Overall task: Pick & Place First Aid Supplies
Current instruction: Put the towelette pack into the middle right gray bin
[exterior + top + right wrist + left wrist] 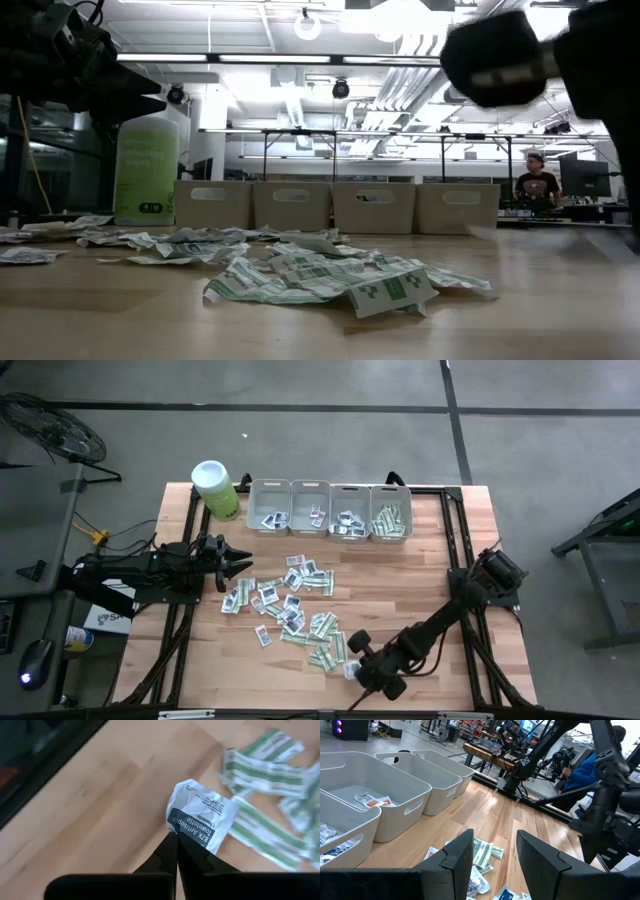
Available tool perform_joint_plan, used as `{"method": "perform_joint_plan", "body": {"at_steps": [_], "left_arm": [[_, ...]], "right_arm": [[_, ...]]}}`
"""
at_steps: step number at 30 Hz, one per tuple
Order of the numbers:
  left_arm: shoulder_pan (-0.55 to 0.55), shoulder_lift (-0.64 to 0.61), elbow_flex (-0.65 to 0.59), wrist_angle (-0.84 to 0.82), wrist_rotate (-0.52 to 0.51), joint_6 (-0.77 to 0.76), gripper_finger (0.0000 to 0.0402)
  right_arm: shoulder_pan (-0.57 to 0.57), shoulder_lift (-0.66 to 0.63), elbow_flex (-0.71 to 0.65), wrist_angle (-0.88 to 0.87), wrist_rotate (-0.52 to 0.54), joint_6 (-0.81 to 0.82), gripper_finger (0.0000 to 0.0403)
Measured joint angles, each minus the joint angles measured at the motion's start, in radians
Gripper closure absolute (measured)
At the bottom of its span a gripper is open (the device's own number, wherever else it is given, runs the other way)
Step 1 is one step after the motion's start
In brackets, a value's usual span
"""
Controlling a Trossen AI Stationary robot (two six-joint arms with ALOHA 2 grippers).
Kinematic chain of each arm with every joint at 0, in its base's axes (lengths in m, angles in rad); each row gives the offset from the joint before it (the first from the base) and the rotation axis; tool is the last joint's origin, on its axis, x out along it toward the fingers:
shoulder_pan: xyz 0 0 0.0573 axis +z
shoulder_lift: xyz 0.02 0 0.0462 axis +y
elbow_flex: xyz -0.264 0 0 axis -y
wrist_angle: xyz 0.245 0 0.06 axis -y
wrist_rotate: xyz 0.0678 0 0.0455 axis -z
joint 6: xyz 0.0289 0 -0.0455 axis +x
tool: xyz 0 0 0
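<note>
**Corner Pinch on a Towelette Packet at the Near Edge of the Pile**

Risk first. Thin hold: only one corner of the white crinkled paper towelette packet with a dark printed band [200,820] caught between the fingertips of the right gripper [174,836], so likely to slip free on a fast lift or swing, or to tear at the seam. Loose body of the packet hanging free, liable to flap and snag. Green-and-white paper strip packets [260,767] lying just beside the pinched one; could drag along if an edge overlaps. Long carry ahead too, judged from the overhead view: row of four grey rectangular plastic bins [330,510] sits at twelve o'clock on the light wooden tabletop [420,580], while the pinch happens at about six o'clock.

Right claw: clenched fully, fingertips meeting on that packet corner, nothing else gripped. Seen from above, sits low at the six o'clock end of the scattered pile of small flat first aid packets [290,605], which fills the middle of the table.

Left gripper [235,567]: at nine o'clock of the pile, partly open, empty, above the packets without touching. Lime-green plastic canister with a white lid [214,488] at eleven o'clock, beside the bins.
</note>
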Motion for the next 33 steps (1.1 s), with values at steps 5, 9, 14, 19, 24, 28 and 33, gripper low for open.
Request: {"method": "perform_joint_plan", "body": {"at_steps": [5,9,14,19,24,28,33], "left_arm": [[0.0,0.0,0.0,0.0,0.0,0.0,0.0252],[0.0,0.0,0.0,0.0,0.0,0.0,0.0252],[0.0,0.0,0.0,0.0,0.0,0.0,0.0252],[0.0,0.0,0.0,0.0,0.0,0.0,0.0252],[0.0,0.0,0.0,0.0,0.0,0.0,0.0252],[0.0,0.0,0.0,0.0,0.0,0.0,0.0252],[0.0,0.0,0.0,0.0,0.0,0.0,0.0252]], "right_arm": [[0.017,0.0,0.108,-0.206,0.12,-0.075,0.0403],[0.022,0.0,0.165,-0.372,0.228,-0.155,0.0403],[0.02,0.0,0.181,-0.482,0.403,-0.257,0.0403],[0.002,0.0,0.179,-0.48,0.529,-0.337,0.0403],[-0.021,0.0,0.179,-0.479,0.542,-0.364,0.0403],[-0.043,0.0,0.179,-0.479,0.581,-0.374,0.0403],[-0.093,0.0,0.179,-0.479,0.648,-0.376,0.0403]]}}
